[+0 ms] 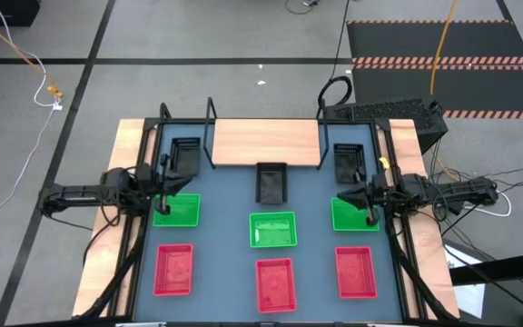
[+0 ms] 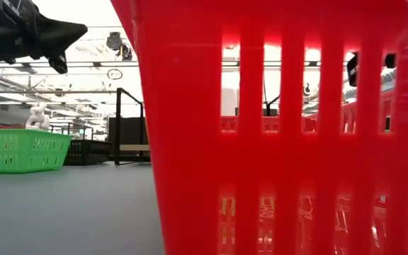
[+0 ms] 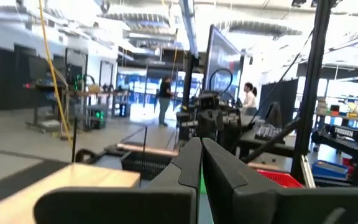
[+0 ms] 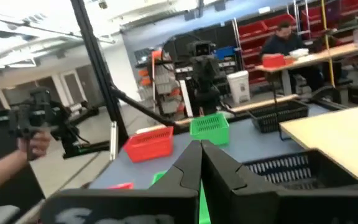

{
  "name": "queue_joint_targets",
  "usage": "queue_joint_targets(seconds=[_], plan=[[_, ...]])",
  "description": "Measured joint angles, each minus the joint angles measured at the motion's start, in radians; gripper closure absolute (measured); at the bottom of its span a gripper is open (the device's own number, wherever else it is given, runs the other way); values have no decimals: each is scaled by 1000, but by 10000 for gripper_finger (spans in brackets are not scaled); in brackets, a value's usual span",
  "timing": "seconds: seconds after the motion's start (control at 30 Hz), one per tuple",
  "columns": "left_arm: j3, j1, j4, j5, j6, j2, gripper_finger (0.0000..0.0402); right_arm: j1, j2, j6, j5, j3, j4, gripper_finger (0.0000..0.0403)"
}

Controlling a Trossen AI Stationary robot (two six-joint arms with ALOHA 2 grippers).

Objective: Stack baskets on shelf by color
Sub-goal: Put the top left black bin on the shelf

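Note:
Nine baskets sit on the blue-grey tabletop in three rows. Black ones are nearest the shelf. Green ones fill the middle row. Red ones line the near edge. The wooden shelf stands at the far side with nothing on it. My left gripper hovers shut over the left green basket's far edge. My right gripper hovers shut over the right green basket's far edge. Both sets of fingers are closed together.
The middle red basket fills most of the low view, with a green basket and a black one behind on the left. Black frame posts stand by the shelf. People and workbenches show in the room beyond.

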Motion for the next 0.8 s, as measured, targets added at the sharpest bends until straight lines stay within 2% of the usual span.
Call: queue_joint_targets(seconds=[0.17,0.27,0.33,0.47,0.57,0.63,0.8], plan=[[0,0,58,2,-30,-1,385,-2,60,-85,59,0,104,381],[0,0,26,-11,-72,0,385,-2,113,-70,101,0,84,357],[0,3,5,-19,-46,0,385,-2,155,-29,134,0,69,339],[0,16,-100,-22,-18,6,385,-2,241,8,230,0,99,305],[0,41,-219,-83,33,29,385,-2,299,-20,355,0,197,285],[0,60,-247,-123,99,52,384,-3,333,-54,398,0,281,276],[1,92,-262,-139,131,119,357,-10,389,-86,342,0,414,271]])
